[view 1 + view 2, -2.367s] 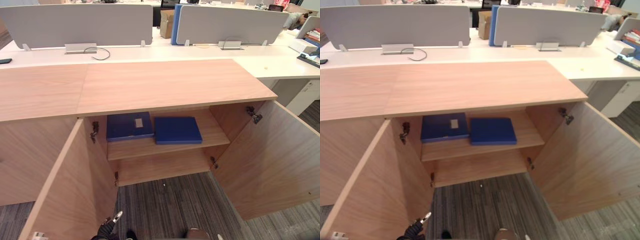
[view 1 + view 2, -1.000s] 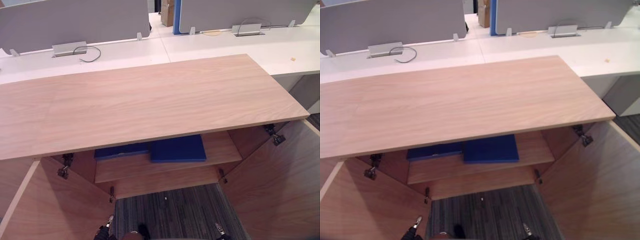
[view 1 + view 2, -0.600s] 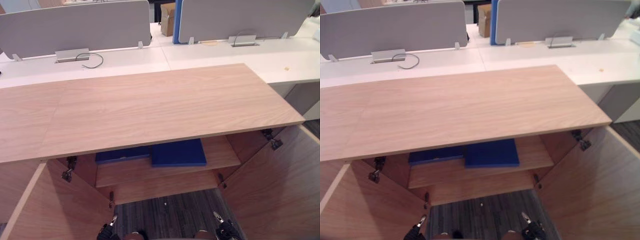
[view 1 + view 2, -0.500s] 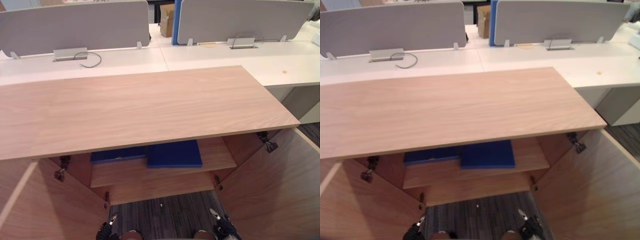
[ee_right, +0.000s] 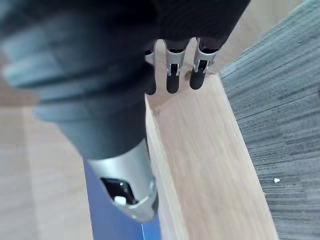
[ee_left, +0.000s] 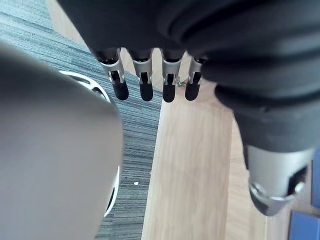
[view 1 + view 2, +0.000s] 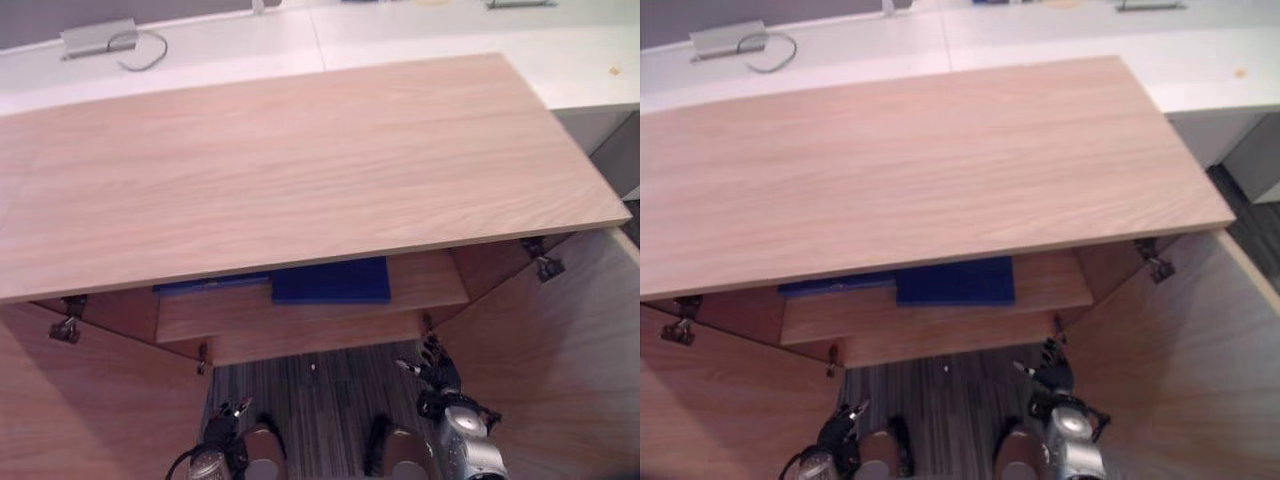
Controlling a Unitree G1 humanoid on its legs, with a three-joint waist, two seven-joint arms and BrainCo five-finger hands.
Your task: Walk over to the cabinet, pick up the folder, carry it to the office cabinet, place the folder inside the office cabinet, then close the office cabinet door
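Both hands are empty: left hand and right hand hang low, fingers straight and loosely spread. The blue folder lies flat on the shelf, beyond the right fingers, just beside a second folder. Risk: the overhanging cabinet top hides it, so the fingers may strike the shelf edge.
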